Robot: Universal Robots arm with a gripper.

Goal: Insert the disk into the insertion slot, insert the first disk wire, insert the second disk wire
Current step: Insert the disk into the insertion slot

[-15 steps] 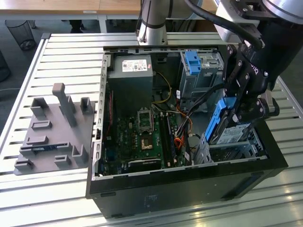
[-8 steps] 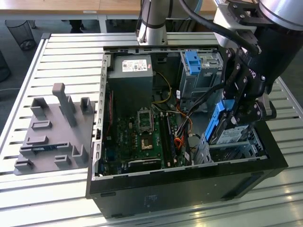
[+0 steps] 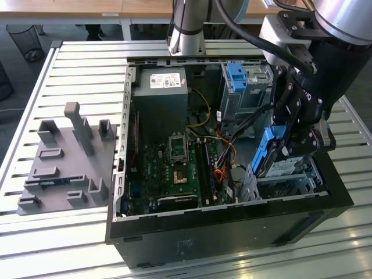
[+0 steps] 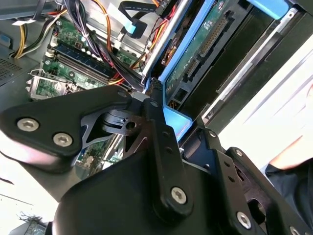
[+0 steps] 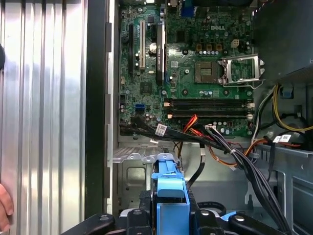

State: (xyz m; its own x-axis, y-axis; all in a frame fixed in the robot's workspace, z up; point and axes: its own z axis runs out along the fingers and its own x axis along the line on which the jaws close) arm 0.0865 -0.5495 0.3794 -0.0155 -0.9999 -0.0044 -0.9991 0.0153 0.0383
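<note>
My gripper (image 3: 292,138) is shut on the disk (image 3: 278,158), a silver drive in a bright blue caddy. It hangs tilted, with its lower end at the mouth of the insertion slot (image 3: 290,183), the low perforated metal cage at the case's near corner on the exterior view's right. In the first wrist view the blue caddy (image 5: 170,193) sits between my black fingers, above the cage's sheet metal (image 5: 137,171). The disk's green circuit-board side (image 4: 208,49) shows in the second wrist view. Black and orange cables (image 5: 230,152) lie loose beside the cage; I cannot tell which are the disk wires.
The open computer case (image 3: 221,218) holds a motherboard (image 3: 174,168), a power supply (image 3: 160,93) and a taller grey cage with a blue tab (image 3: 237,75). A grey fixture plate (image 3: 64,163) lies on the slatted table at the exterior view's left. A person's hand (image 5: 4,205) is at the table's edge.
</note>
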